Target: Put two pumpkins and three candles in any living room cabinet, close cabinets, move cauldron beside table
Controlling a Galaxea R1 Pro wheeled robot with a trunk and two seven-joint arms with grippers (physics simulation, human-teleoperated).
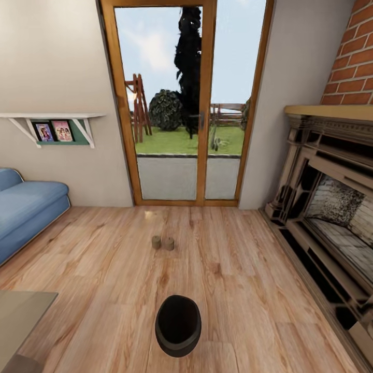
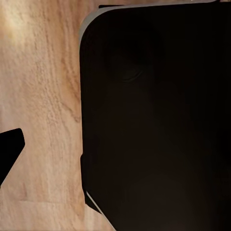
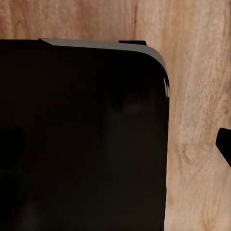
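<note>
Two short stubby candles stand side by side on the plank floor in the head view, a duller one (image 1: 156, 241) and a tan-brown one (image 1: 168, 243). Closer to me, a black round cauldron (image 1: 177, 325) sits on the floor with its dark opening facing up. The pumpkins, the third candle and the dark wood cabinet are out of view. In each wrist view a single black fingertip (image 2: 9, 150) (image 3: 224, 145) pokes in at the edge over the floor, beside my dark base (image 2: 154, 120). The frames do not reveal how the jaws stand.
A blue sofa (image 1: 26, 207) lines the left wall under a shelf with photos (image 1: 57, 129). The brick fireplace (image 1: 331, 207) fills the right side. A glass door (image 1: 181, 103) is straight ahead. A grey table corner (image 1: 20, 311) juts in at the near left.
</note>
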